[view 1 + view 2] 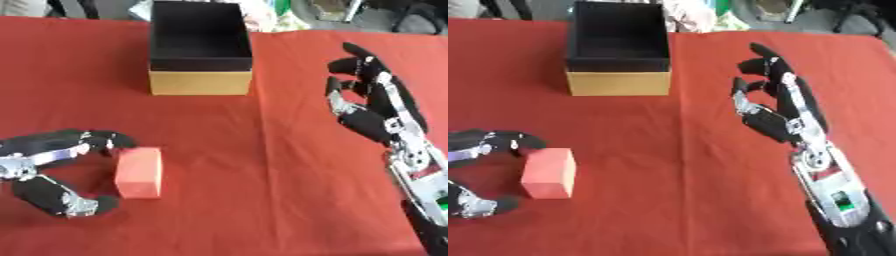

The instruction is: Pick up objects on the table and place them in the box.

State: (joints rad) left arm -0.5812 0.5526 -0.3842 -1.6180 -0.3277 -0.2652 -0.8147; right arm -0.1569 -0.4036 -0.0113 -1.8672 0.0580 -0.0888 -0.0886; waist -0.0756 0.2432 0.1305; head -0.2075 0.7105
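Note:
A red block [139,172] lies on the red tablecloth at the lower left. My left hand [52,170] comes in from the left edge with fingers and thumb curved around the block's left side; the upper fingers touch its top corner and the thumb sits near its lower corner. The hand has not closed on the block. The box [199,81], black inside with a tan front wall, stands open at the top centre and looks empty. My right hand [374,102] hovers open at the right with its fingers pointing up and away.
The red table [262,165] runs wide between block and box. Chair legs and clutter show beyond the far edge.

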